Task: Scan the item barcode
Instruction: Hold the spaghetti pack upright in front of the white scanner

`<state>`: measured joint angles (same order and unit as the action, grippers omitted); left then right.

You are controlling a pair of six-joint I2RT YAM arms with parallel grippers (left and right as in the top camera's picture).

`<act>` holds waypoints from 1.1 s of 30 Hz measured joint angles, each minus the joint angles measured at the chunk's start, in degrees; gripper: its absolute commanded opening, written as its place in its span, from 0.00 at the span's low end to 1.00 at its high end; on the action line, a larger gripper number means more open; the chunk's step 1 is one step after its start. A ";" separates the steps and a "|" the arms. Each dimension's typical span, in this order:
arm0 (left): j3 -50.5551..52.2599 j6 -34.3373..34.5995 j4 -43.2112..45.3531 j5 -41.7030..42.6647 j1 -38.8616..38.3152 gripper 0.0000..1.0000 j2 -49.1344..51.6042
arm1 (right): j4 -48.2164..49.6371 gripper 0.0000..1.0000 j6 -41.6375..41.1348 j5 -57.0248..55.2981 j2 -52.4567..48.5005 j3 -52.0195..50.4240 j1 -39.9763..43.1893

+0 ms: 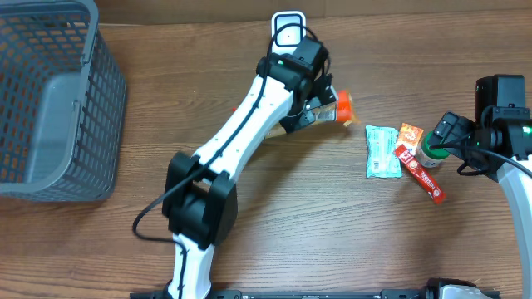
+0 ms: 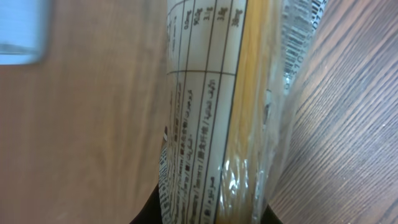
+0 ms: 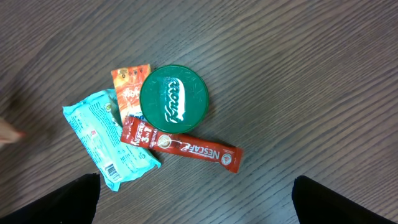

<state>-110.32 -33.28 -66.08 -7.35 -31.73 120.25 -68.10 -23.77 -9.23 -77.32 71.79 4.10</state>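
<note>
Wooden surface (image 1: 332,241): left tool (image 1: 320,114) clamped on orange packet (image 1: 343,105), right tool (image 1: 443,139) wide open over green-lidded jar (image 3: 173,98).

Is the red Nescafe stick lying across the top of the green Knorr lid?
No, the Knorr lid shows its whole green top uncovered; the Nescafe stick lies flat beside it.

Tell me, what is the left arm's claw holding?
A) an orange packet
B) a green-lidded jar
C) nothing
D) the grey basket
A: the left gripper is shut on an orange packet, its printed wrapper filling the wrist view; the green-lidded jar stands far off, untouched.
</note>
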 measured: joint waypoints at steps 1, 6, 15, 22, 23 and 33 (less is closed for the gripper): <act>-0.02 0.44 0.02 -1.31 -0.66 0.04 -0.92 | 0.00 1.00 -0.02 0.00 0.00 0.00 0.00; -0.63 1.88 1.53 -9.97 -4.39 0.04 -3.98 | -0.02 1.00 -0.02 0.00 0.00 0.00 0.00; -0.70 2.21 5.31 -15.50 -2.99 0.04 -3.98 | 0.00 1.00 0.00 0.00 0.00 0.00 0.00; -1.11 -1.33 13.18 -19.41 -1.27 0.04 -3.98 | -0.02 1.00 -0.02 0.00 0.00 0.00 0.00; -1.33 -2.56 13.92 -20.02 -1.18 0.04 -3.98 | 0.00 1.00 0.00 -0.02 0.00 0.00 0.00; -3.41 -11.87 26.45 -19.17 4.37 0.04 -3.98 | 0.00 1.00 0.00 0.00 0.00 0.00 0.00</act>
<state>-113.73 -45.15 -39.64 -26.52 -27.35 116.27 -68.10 -23.77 -9.23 -77.32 71.79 4.10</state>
